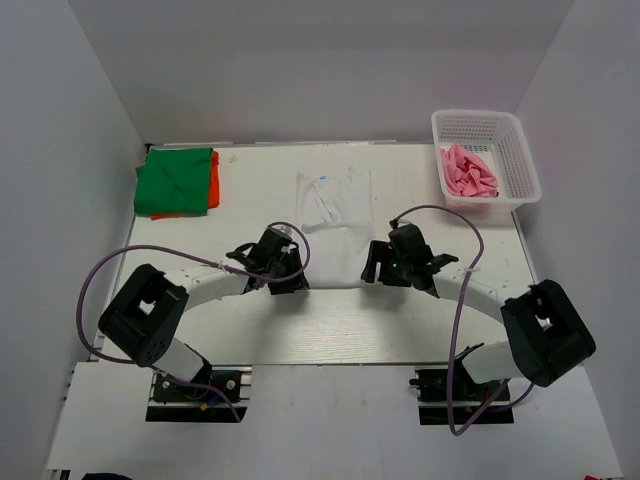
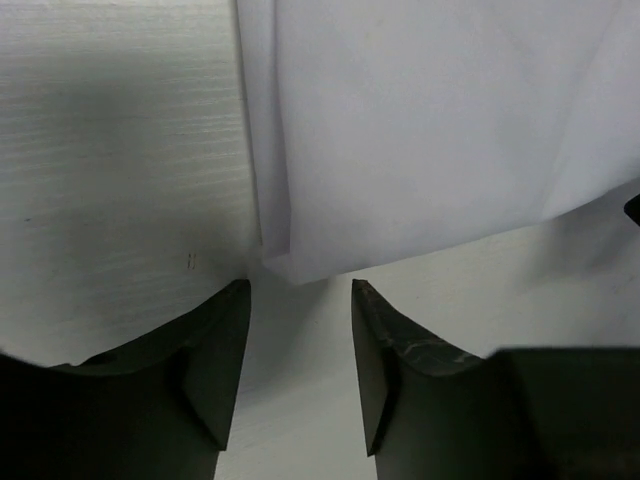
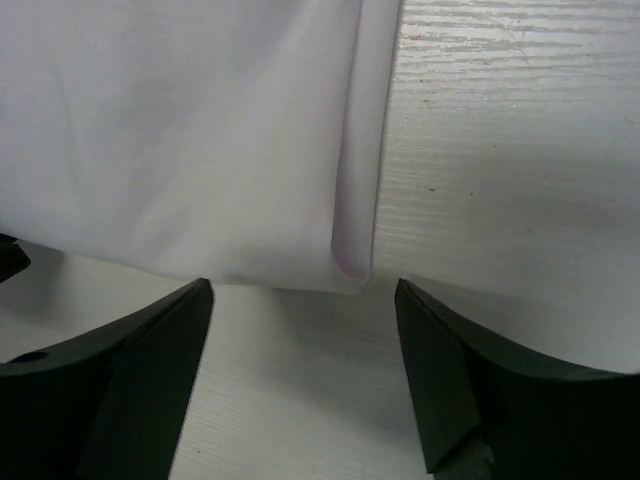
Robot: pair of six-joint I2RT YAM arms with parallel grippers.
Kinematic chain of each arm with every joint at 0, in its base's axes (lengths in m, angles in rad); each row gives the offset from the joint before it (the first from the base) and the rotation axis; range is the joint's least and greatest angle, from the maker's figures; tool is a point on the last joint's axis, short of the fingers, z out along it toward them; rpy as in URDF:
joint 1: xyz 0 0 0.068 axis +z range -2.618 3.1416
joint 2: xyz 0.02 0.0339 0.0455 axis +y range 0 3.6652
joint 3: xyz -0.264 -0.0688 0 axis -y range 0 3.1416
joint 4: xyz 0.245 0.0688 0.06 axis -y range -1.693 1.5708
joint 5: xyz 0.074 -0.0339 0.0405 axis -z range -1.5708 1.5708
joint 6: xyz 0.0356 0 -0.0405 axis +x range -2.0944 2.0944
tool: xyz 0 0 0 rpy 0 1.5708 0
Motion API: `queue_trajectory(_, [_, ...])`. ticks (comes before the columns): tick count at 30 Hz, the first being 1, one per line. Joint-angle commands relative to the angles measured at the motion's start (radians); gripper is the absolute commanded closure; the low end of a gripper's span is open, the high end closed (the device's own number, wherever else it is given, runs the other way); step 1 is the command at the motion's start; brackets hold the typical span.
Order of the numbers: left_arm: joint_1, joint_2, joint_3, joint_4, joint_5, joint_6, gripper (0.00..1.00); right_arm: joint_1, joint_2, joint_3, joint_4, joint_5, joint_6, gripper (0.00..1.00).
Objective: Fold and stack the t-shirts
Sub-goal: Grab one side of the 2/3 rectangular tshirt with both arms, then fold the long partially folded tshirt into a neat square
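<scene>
Top view, wrist insets. Far right: white mesh basket (image 1: 524,170) holding pink t-shirt (image 1: 468,172). Far left: green t-shirt (image 1: 175,180) folded atop orange t-shirt (image 1: 213,186). White t-shirt (image 1: 335,205) lies mid-table (image 1: 330,335), folded to a narrow strip. Its long axis runs near–far, w/ the blue neck label at the far end. L gripper (image 2: 300,290) sits at its near-left corner and R gripper (image 3: 300,290) at its near-right corner. Both jaw pairs are spread and empty, tips just short of the hem.
</scene>
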Motion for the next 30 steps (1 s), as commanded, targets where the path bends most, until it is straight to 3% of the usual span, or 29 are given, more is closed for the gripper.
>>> queue_trajectory(1, [-0.019,0.018,0.027,0.011,-0.009,0.006,0.45,-0.006,0.043,-0.012,0.058,-0.021,0.019,0.25])
queue_trajectory(5, [-0.03,0.027,0.036,0.002,-0.058,-0.016,0.55,-0.003,0.066,-0.034,0.071,-0.021,0.025,0.47])
queue_trajectory(6, [-0.03,0.036,0.036,-0.007,-0.068,-0.016,0.6,-0.006,0.071,-0.037,0.071,-0.018,0.024,0.61])
queue_trajectory(9, [-0.03,0.046,0.056,-0.016,-0.096,-0.016,0.7,-0.006,0.088,-0.035,0.103,-0.03,0.016,0.71])
queue_trajectory(10, [-0.03,0.056,0.056,-0.016,-0.108,-0.016,0.77,-0.006,0.091,-0.037,0.11,-0.023,0.015,0.79])
queue_trajectory(14, [-0.03,0.079,0.088,-0.058,-0.148,-0.016,1.0,-0.006,0.078,-0.034,0.123,-0.018,-0.002,0.94])
queue_trajectory(15, [-0.03,0.079,0.097,-0.058,-0.157,-0.016,1.0,-0.006,0.078,-0.035,0.127,-0.018,-0.007,0.98])
queue_trajectory(23, [-0.039,-0.054,0.018,-0.01,-0.131,0.023,1.0,0.003,0.002,-0.051,0.105,-0.021,-0.065,1.0])
queue_trajectory(30, [-0.071,-0.265,-0.044,-0.025,-0.018,0.013,1.0,0.015,-0.191,-0.06,-0.061,-0.197,-0.093,1.0])
